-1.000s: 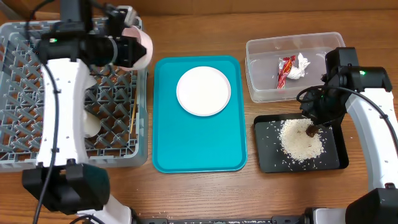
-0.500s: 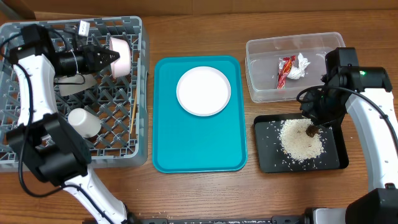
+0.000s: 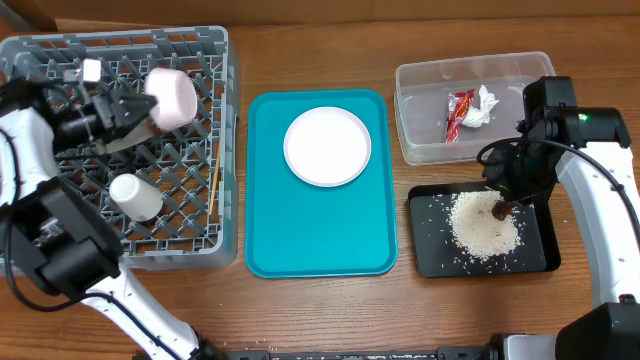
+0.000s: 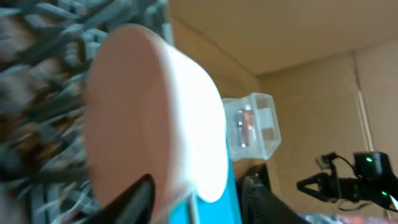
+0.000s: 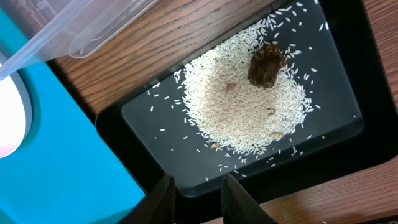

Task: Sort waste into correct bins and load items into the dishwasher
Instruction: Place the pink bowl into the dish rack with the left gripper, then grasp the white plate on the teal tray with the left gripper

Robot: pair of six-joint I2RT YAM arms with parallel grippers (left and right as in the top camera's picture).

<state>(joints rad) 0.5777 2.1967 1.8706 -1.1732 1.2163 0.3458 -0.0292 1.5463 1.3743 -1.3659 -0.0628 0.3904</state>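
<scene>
The pinkish bowl (image 3: 170, 97) has swung left over the dish rack (image 3: 60, 215), at upper left, being released by the left gripper (image 3: 140, 106) just left of it

Wood-grain table (image 3: 330, 310), clear plastic tub (image 3: 420, 140), matt black tray (image 3: 535, 262).

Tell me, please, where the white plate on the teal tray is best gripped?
Probably grip the white plate at its rim, coming from above: it lies flat on the teal tray, so only the edge gives the jaws a hold.
</scene>
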